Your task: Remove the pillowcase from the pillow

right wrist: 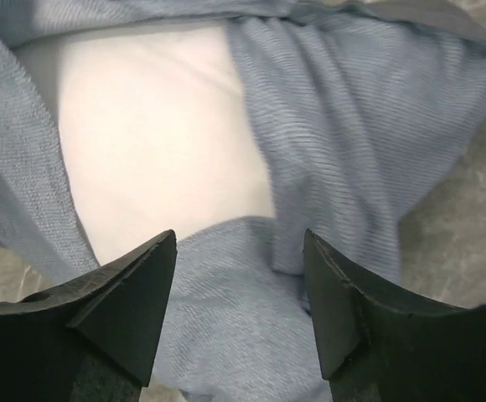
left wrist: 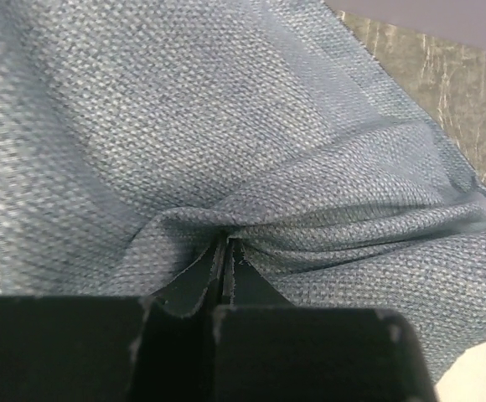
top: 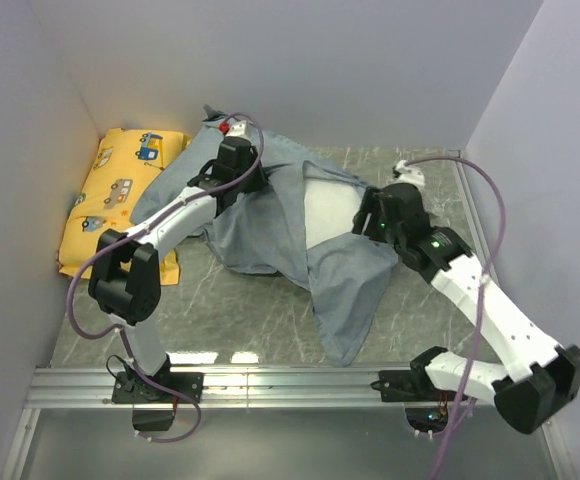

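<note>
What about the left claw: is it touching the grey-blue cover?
Touching. The left wrist view shows the left gripper shut on a fold of the pillowcase, fabric bunched between its jaws.

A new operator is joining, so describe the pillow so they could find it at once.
On the marble-patterned table, find the crumpled grey-blue pillowcase in the middle. The pillow is the plain white patch showing through its opening, unlike the yellow vehicle-print cushion at the left wall.
</note>
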